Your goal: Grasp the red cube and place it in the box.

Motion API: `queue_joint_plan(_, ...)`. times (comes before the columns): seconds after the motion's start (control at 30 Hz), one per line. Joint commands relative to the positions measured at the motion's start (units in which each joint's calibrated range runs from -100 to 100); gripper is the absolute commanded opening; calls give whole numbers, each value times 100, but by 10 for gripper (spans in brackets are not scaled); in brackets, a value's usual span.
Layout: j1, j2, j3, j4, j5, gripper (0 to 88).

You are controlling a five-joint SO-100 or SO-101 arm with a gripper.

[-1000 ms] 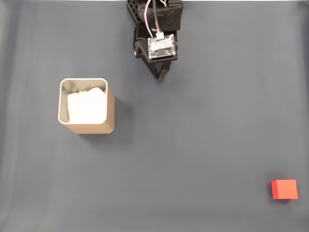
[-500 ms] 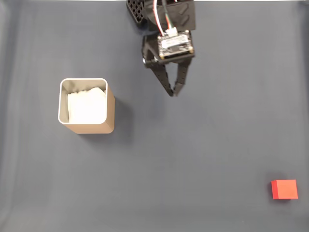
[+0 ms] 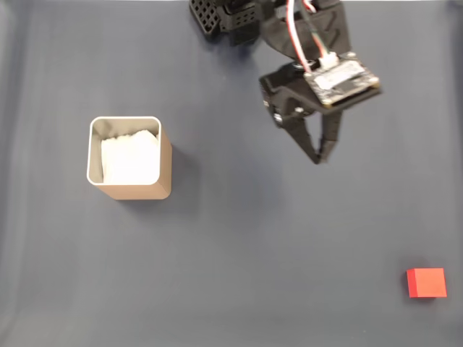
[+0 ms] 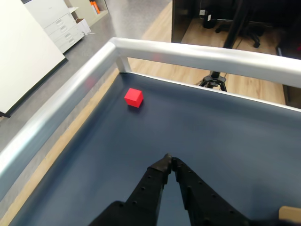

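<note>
Hanging over the upper middle of the dark blue table (image 3: pixel 239 238) in the fixed view, the black gripper (image 3: pixel 318 157) was clenched, fingertips together and holding nothing; the wrist view showed the same closed tips (image 4: pixel 169 162) above bare surface. Red cube (image 3: pixel 426 283): resting near the table's lower right corner in the fixed view, well apart from the gripper; in the wrist view (image 4: pixel 133 97) near a corner of the silver rail (image 4: pixel 61 106). Box (image 3: pixel 130 159): tan, pale-rimmed, white-lined, upright toward the left edge, well apart from the cube.
</note>
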Motion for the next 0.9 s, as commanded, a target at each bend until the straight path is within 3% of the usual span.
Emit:
queue_joint_plan(0.0, -160, 332, -689, -101, 29, 7)
queue_joint_plan(0.33, -409, 1552, -1510, -118, 151, 31)
queue_joint_plan(0.63, -473, 2902, -2130, -865, 342, 54)
queue_joint_plan(0.87, -444, 4044, -2850, -1070, 225, 89)
